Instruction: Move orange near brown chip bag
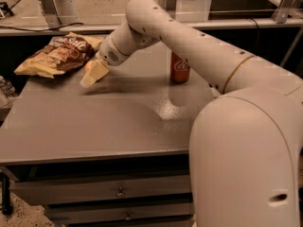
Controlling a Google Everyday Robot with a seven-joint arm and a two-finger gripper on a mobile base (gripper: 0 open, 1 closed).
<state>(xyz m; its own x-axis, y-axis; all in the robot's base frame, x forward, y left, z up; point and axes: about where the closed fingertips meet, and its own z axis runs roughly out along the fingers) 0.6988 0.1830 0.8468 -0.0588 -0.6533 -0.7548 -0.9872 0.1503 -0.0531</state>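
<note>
The orange (88, 65) shows only as a small sliver at the far left of the grey table (94, 122), mostly hidden behind my gripper (93, 74). The gripper is closing on the orange, low over the tabletop. The brown chip bag (59, 56) lies flat at the table's back left corner, dark brown in the middle with yellow ends. The orange is just right of the bag's near right edge, a short gap away. My arm reaches in from the right across the table.
A red soda can (180, 69) stands upright at the back right of the table, right of the gripper and partly behind my arm. The table has drawers (118, 192) in front. A ledge with metal posts (47, 4) runs behind the table.
</note>
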